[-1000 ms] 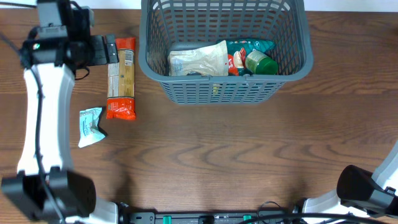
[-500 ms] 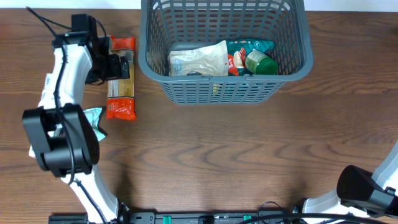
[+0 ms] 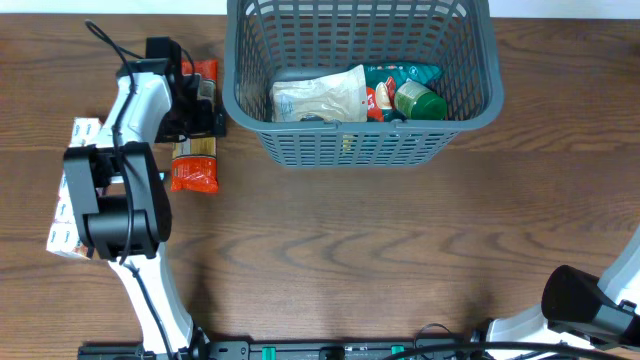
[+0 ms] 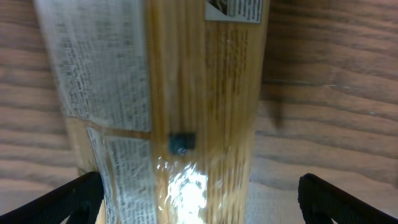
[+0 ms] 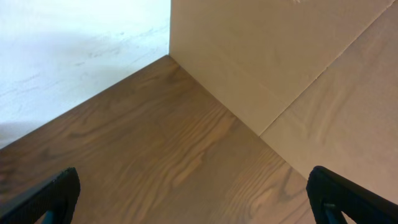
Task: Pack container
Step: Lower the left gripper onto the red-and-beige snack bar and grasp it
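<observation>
Place: a robotics lab bench rather than a home or shop.
Table: a wood-grain top (image 3: 400, 250) fills the overhead view.
Arms: a white robot arm (image 3: 130, 100) at 9 o'clock; the second arm's dark base (image 3: 585, 305) at 5 o'clock.
Wiring: a black rail with green plugs (image 3: 330, 351) at 6 o'clock.
Surround: in the right wrist view, a plain brown board (image 5: 280, 62) at 1 o'clock.
Props: packaged groceries (image 3: 320, 98) in a grey basket (image 3: 350, 145) at 12 o'clock.

Left jaws have dropped over the pasta packet (image 3: 194, 168).
</observation>
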You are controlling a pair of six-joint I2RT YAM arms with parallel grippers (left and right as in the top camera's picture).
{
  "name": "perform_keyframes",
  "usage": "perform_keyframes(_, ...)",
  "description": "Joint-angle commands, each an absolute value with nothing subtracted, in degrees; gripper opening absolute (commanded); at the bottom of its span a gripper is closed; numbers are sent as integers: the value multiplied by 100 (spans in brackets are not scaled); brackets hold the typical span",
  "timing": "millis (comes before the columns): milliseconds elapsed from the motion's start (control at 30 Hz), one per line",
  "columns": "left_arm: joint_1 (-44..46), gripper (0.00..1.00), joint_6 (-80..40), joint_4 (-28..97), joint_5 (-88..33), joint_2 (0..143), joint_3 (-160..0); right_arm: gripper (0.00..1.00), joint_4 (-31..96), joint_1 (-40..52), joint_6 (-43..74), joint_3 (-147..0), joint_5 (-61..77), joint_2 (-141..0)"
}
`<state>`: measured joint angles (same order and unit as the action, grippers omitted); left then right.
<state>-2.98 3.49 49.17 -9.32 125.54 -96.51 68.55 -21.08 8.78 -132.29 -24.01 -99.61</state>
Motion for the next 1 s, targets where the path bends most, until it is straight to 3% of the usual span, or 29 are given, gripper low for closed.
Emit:
perform_keyframes(0, -193, 98, 447, 4873, -985, 12807, -9730, 99, 6864, -2134, 963, -13229, -2436, -9937)
perform_keyframes(967, -137, 98, 169, 4939, -423, 12875, -9706, 99, 6864, -2134, 963, -13229, -2436, -9937)
